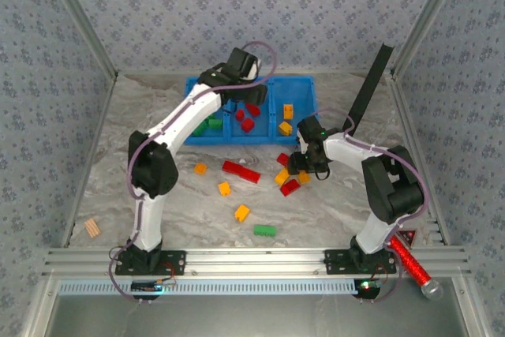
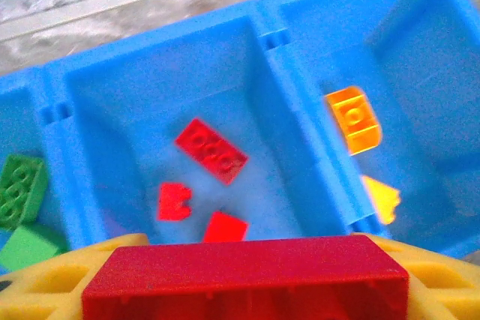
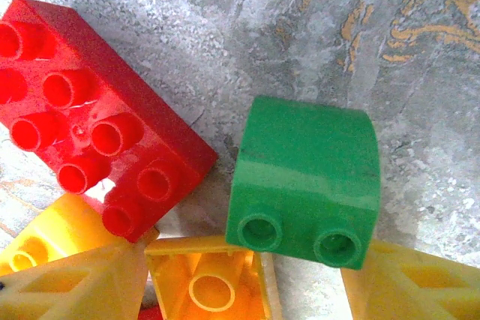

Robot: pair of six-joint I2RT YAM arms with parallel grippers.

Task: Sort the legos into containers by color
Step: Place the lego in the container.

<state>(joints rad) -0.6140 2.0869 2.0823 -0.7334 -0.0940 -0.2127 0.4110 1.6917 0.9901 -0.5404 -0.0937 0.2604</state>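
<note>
Left gripper (image 2: 244, 290) clamps red brick (image 2: 247, 271) over middle compartment (image 2: 150, 103). Right gripper (image 3: 247, 290) spread wide, low over table (image 3: 420, 50); green brick (image 3: 304, 181) just ahead, between its fingers.

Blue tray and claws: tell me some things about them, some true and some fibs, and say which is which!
1. The middle compartment of the blue tray has red bricks in it. True.
2. The left claw is empty. False: it grips a big red brick.
3. The green brick by the right claw lies in the tray. False: it lies on the table.
4. The right compartment has orange-yellow bricks in it. True.
</note>
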